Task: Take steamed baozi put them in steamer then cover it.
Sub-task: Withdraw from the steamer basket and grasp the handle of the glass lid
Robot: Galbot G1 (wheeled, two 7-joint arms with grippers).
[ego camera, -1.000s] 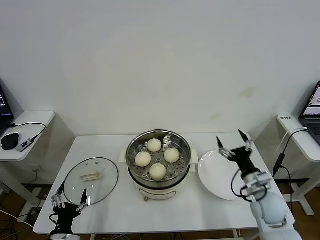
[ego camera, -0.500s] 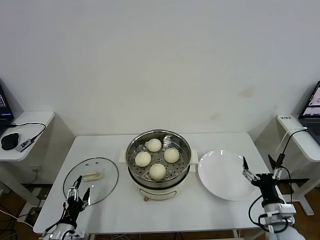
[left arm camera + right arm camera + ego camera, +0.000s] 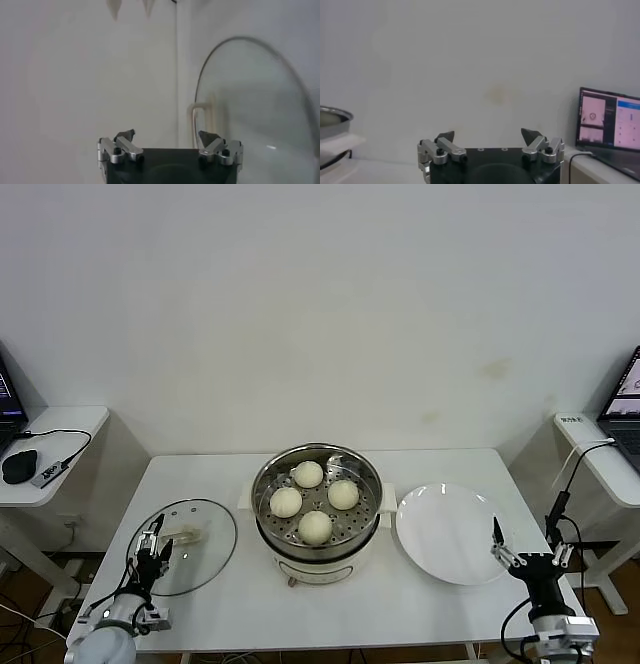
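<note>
Several cream-white steamed baozi [image 3: 316, 527] lie on the perforated tray inside the steel steamer [image 3: 262, 484], which stands uncovered at the table's middle. The cover [image 3: 205, 556], a clear glass lid with a cream bar handle [image 3: 181, 535], lies flat on the table to the steamer's left. My left gripper [image 3: 155, 548] hovers open at the lid's near left edge. In the left wrist view the gripper [image 3: 167, 136] is empty, with the lid [image 3: 250, 100] and its handle [image 3: 200, 117] ahead. My right gripper [image 3: 530, 544] is open and empty, raised above the table's front right corner; the right wrist view shows it [image 3: 487, 135] holding nothing.
A flat white plate [image 3: 450, 534] with nothing on it lies right of the steamer. Side tables stand at both sides: the left one has a laptop, a mouse [image 3: 18, 466] and a cable, the right one a laptop [image 3: 625, 409] and a cable. The wall is close behind.
My right gripper dropped from over the plate's right edge to the front right corner. My left gripper came down from the front edge to the lid's near rim. Both stayed open.
</note>
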